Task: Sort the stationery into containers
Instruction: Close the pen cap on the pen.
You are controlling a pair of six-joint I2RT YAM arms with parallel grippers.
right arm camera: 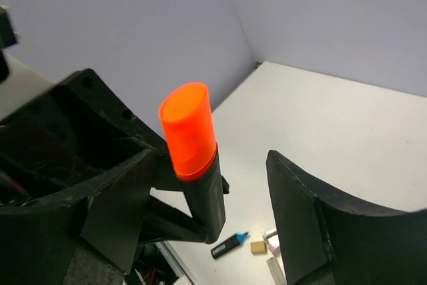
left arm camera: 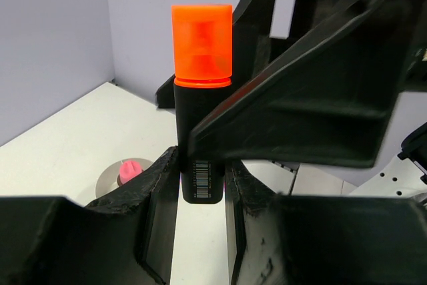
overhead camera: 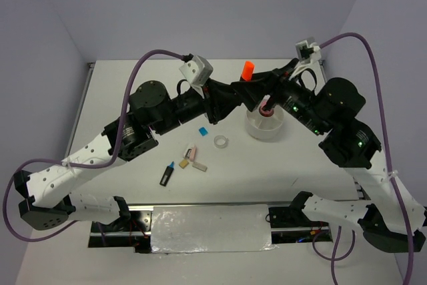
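**Two grippers at one marker**

Your left gripper [left arm camera: 200, 188] is clamped on the lower barrel of the orange marker [left arm camera: 199, 101]. The marker stands upright in the air, cap on top, above the far part of the table [overhead camera: 300, 165] and just left of the tub [overhead camera: 257, 131].

Your right gripper [right arm camera: 208, 165] is spread wide, with one finger on each side of that marker. The barrel stands close to the finger on the left of the right wrist view, and you cannot tell whether they touch. In the left wrist view, one right finger crosses in front of the barrel.

The tub sits under the right gripper with the pink cylinder [overhead camera: 265, 107] inside; which compartment is not clear.

Loose on the table, left of the tub and nearer the bases, lie the blue piece [overhead camera: 203, 129], tape ring [overhead camera: 221, 141], eraser [overhead camera: 191, 152] and tan pieces [overhead camera: 199, 167]. The blue marker [overhead camera: 166, 174] lies flat, nearest the arm bases.
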